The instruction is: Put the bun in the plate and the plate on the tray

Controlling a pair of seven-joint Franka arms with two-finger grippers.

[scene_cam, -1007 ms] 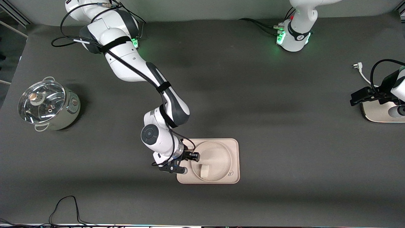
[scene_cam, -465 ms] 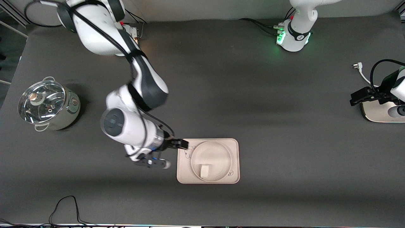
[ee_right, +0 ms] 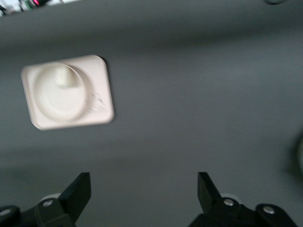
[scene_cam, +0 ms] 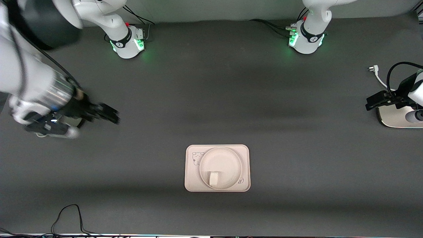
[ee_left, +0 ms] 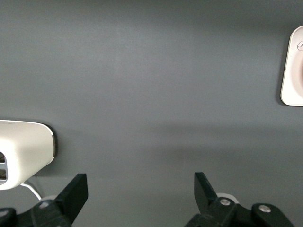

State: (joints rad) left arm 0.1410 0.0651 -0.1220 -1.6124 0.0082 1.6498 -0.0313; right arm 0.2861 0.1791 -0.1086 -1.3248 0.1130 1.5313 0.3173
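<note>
The white bun [scene_cam: 214, 178] lies in the round cream plate [scene_cam: 228, 158], at its edge nearer the front camera. The plate sits on the cream-pink tray [scene_cam: 245, 150] with the bear print, mid-table. My right gripper [scene_cam: 111, 116] is open and empty, up over the bare table toward the right arm's end, well clear of the tray. Its wrist view shows the tray [ee_right: 102, 113], plate [ee_right: 45, 101] and bun [ee_right: 66, 75] beyond the open right gripper [ee_right: 144, 189]. My left gripper [scene_cam: 372, 101] waits open and empty at the left arm's end; it also shows in its wrist view [ee_left: 141, 189].
A white bulky device [scene_cam: 395, 119] lies under the left gripper and shows in the left wrist view [ee_left: 23, 153]. A white plug and cable [scene_cam: 375, 71] lie beside it. A black cable [scene_cam: 66, 213] loops at the table's near edge. The tray's corner [ee_left: 292, 80] shows in the left wrist view.
My right arm has let go at the tray's rim, lifted and swung away toward its own end of the table. The plate with the bun stays on the tray. The left arm has not moved.
</note>
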